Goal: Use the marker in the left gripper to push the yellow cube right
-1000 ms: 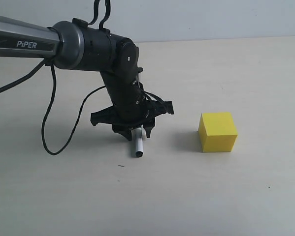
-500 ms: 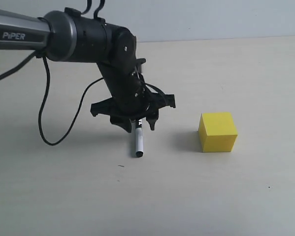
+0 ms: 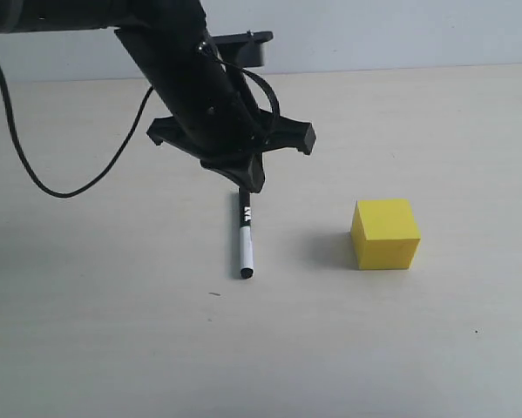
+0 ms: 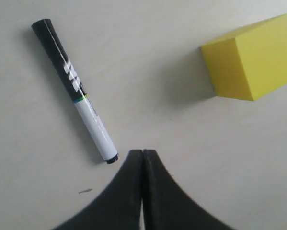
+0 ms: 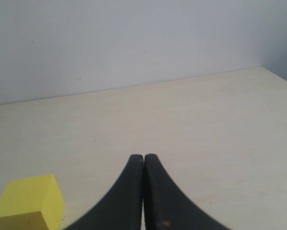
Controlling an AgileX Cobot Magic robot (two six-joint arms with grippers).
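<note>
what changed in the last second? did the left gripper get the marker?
No. The left gripper lifted up off the marker, which it had straddled with open jaws, and closed on nothing. The marker lies where it was; the yellow cube has not moved.

From my station the bulky matte-black jointed left arm (image 3: 191, 87) widens into a flat black crossbar (image 3: 287, 135) just above the black two-fingered left claw (image 3: 247, 185). A thin loose black cable (image 3: 60, 195) loops off it. On the wrist feeds, the left claw (image 4: 142, 154) and the black right claw (image 5: 143, 159) show straight-edged, angular fingers tapering to narrow tips.
</note>
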